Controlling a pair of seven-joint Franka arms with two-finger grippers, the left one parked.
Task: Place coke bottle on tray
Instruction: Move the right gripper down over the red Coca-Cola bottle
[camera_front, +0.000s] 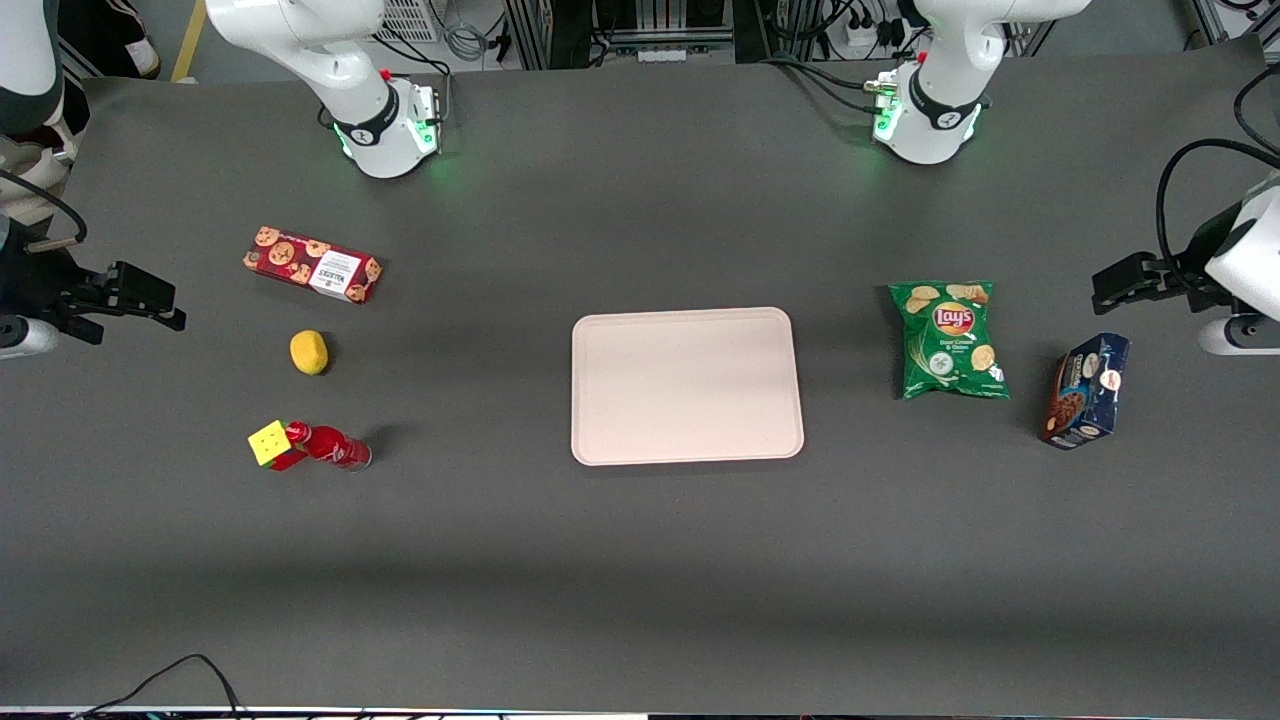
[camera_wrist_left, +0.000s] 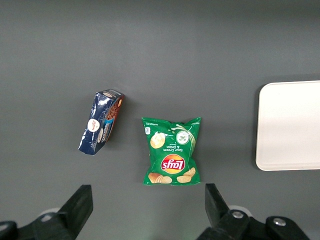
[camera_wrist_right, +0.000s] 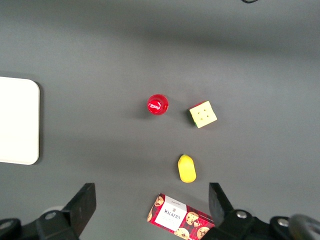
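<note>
Lettering reads plainly on two packs: "Lay's" on the green chip bag (camera_front: 948, 339) and "Walkers" on the white panel of the red cookie box (camera_front: 312, 264). Nearest the front edge of the worktop (camera_front: 640, 580) stands the coke bottle (camera_front: 329, 445), upright, its red cap (camera_wrist_right: 157, 104) bearing white script too small to read. It sits just beside the puzzle cube (camera_front: 271, 444), which partly overlaps it in the front view, toward the working arm's end. A wide bare strip of worktop separates it from the tray (camera_front: 686, 386), which lies flat mid-worktop with nothing on it. A yellow lemon-like fruit (camera_front: 309, 352) lies farther from the front edge, then the cookie box. A dark blue cookie pack (camera_front: 1087, 390) rests toward the parked arm's end, its print illegible. The gripper (camera_wrist_right: 152, 207) hangs high near the working arm's end edge, fingers (camera_wrist_right: 82, 205) spread wide and holding nothing; their tips are in view.
</note>
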